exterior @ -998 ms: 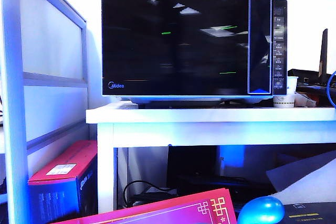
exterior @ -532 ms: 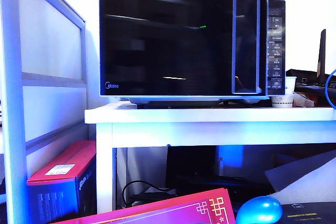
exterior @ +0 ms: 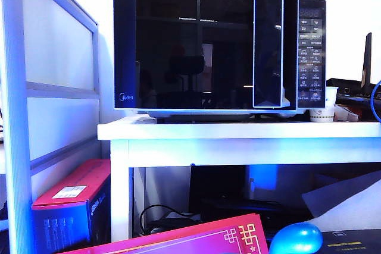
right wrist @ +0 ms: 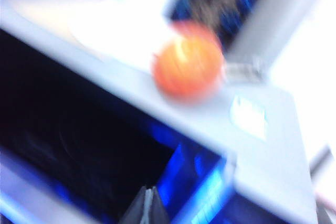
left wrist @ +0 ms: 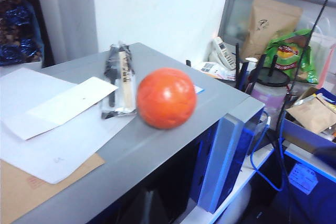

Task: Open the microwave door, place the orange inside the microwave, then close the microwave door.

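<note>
The black microwave (exterior: 311,52) stands on a white table (exterior: 238,130). Its glossy microwave door (exterior: 190,52) is swung partly out from the body, handle strip (exterior: 268,40) toward the button panel. The orange (left wrist: 166,98) rests on a grey tabletop (left wrist: 157,150) and is blurred in the right wrist view (right wrist: 188,59). My left gripper (left wrist: 148,205) shows only as dark tips pressed together, short of the orange and below the table edge. My right gripper (right wrist: 149,200) is shut on nothing, also well short of the orange. Neither gripper appears in the exterior view.
Beside the orange lie a plastic-wrapped packet (left wrist: 119,80) and white papers (left wrist: 63,114). Snack bags (left wrist: 289,51) and a phone (left wrist: 223,53) crowd the space beyond the grey table. Under the white table sit a red box (exterior: 71,197) and a shiny blue object (exterior: 296,239).
The microwave door has swung further open: its handle edge has shifted left and its reflections have changed. The blue object and the boxes have stayed put.
</note>
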You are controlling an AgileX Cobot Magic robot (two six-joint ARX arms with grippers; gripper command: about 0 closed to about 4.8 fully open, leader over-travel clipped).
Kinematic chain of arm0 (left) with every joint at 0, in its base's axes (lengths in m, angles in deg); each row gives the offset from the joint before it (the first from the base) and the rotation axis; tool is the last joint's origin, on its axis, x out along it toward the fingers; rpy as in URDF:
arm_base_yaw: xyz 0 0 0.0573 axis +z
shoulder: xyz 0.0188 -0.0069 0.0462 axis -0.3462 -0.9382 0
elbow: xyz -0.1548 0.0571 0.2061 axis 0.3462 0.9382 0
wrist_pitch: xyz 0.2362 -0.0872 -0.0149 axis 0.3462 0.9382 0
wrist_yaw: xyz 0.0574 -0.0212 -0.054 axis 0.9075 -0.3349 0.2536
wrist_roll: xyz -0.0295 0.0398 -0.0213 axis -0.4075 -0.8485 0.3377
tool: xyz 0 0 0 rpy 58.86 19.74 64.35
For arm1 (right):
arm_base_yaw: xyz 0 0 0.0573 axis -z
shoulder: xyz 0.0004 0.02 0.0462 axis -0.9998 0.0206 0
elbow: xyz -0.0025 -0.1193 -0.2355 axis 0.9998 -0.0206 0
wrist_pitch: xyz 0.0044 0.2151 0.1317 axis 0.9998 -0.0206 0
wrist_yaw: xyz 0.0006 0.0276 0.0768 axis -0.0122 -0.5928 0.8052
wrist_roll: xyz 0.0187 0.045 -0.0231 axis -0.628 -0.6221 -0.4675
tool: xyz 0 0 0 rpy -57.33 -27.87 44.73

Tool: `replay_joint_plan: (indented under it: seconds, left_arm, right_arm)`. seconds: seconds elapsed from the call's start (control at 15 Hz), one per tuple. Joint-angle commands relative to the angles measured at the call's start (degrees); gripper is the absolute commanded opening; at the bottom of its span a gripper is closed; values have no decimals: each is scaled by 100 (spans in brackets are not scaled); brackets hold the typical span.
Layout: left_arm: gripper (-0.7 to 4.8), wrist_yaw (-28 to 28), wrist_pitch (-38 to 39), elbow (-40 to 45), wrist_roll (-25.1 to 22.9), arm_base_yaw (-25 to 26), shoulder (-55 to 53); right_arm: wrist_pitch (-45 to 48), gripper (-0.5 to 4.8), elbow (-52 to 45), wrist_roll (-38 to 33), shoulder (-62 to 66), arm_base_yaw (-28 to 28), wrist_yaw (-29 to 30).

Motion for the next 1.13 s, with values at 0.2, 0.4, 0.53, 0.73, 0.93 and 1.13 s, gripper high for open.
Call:
replay_joint_plan:
  seconds: [0.2,0.4,0.53,0.73,0.93,1.13]
  left_arm:
    - [-4,7,-79,-20,-46,-13,26]
    - [-4,9,-79,-20,-46,-13,26]
    - [-4,9,-74,-20,-46,-13,26]
    - [-4,11,-70,-20,-46,-13,26]
    - [-4,46,-68,-20,-46,-13,26]
    - [-4,46,-28,-20,-46,-11,26]
  right_arm:
    - [-1043,0,17,1300,31,-39,-66]
    - [-1211,0,17,1338,31,-44,846]
    - [-1207,-1,17,1276,31,-72,1897]
    - [-1209,0,17,1102,28,-168,2616]
    - [-1204,-1,17,837,28,-328,3171]
    - [-1211,0,17,831,-55,-330,2605]
